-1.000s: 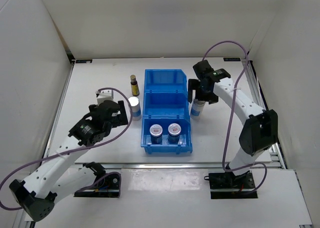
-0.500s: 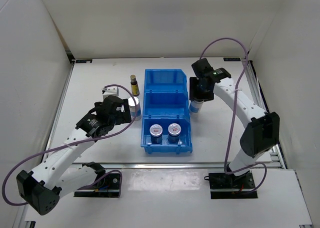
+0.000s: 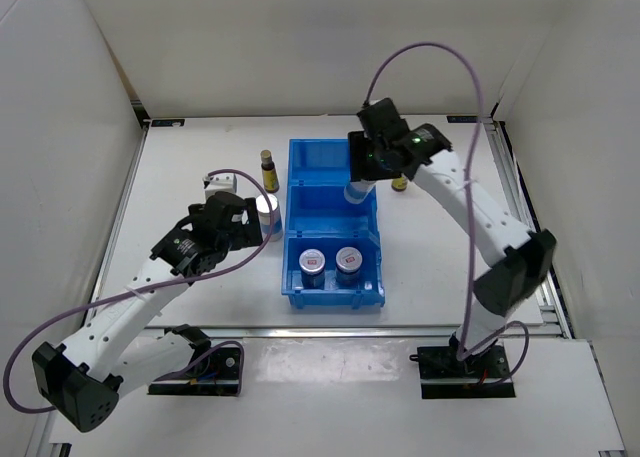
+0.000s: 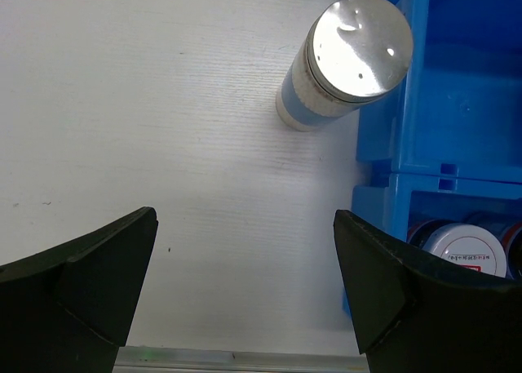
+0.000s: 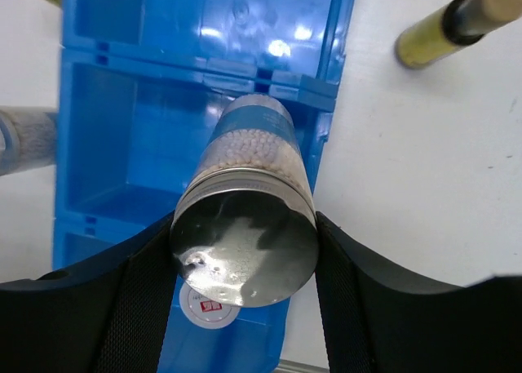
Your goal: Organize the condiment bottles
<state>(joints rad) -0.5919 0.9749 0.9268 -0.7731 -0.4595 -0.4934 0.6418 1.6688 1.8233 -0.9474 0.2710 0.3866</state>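
My right gripper (image 3: 362, 172) (image 5: 243, 250) is shut on a white-blue cylinder with a silver top (image 5: 245, 218) and holds it over the right wall of the blue bin's middle compartment (image 3: 330, 212). Its body shows below the gripper in the top view (image 3: 356, 191). My left gripper (image 4: 245, 287) is open and empty, just short of the second white-blue cylinder (image 4: 347, 59) (image 3: 267, 215), which stands left of the bin. Two grey jars with red-marked lids (image 3: 313, 264) (image 3: 349, 261) sit in the near compartment. One brown bottle (image 3: 267, 170) stands left of the bin; the other (image 3: 400, 183) (image 5: 461, 26) lies right of it.
The blue three-compartment bin (image 3: 331, 157) sits mid-table, its far compartment holding nothing. White walls close in the table on three sides.
My right gripper lifted the white-blue cylinder from the table right of the bin and carried it left and away over the bin's middle. The left gripper moved towards the other cylinder, then held still.
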